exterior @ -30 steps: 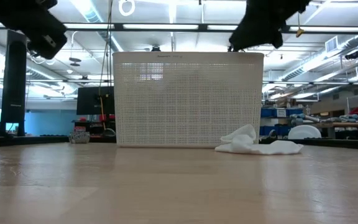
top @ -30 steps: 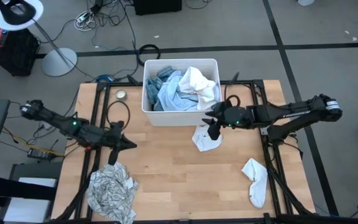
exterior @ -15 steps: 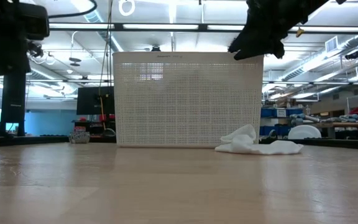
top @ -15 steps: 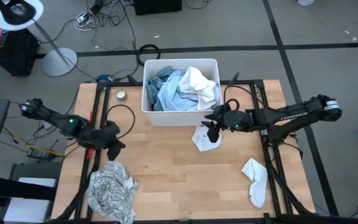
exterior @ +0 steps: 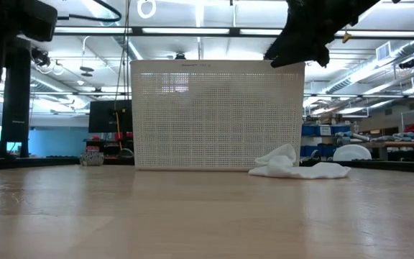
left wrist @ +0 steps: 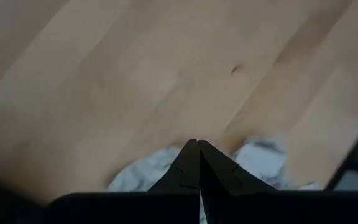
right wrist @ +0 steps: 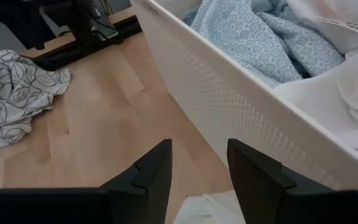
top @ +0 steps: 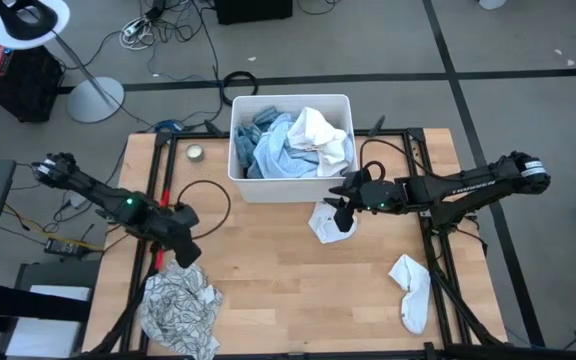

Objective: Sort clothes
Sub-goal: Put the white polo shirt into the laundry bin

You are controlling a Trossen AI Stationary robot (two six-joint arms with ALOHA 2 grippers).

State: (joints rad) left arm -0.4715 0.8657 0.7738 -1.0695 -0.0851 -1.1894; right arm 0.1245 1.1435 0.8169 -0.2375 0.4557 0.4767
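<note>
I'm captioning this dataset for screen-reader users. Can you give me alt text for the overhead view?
Seen from above, a white tub of light-blue and white clothes sits at the wooden table's far edge. The right claw hangs open over a white garment beside the tub; the left claw, shut, is above a patterned top.

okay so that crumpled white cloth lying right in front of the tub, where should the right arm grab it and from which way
Grip the raised fold at the top of the crumpled white cloth, coming straight down from above. It lies flat and bunched on the table, so only its humped ridge offers a pinch. The right gripper hovers over it, jaws open, beside the tub.
</note>
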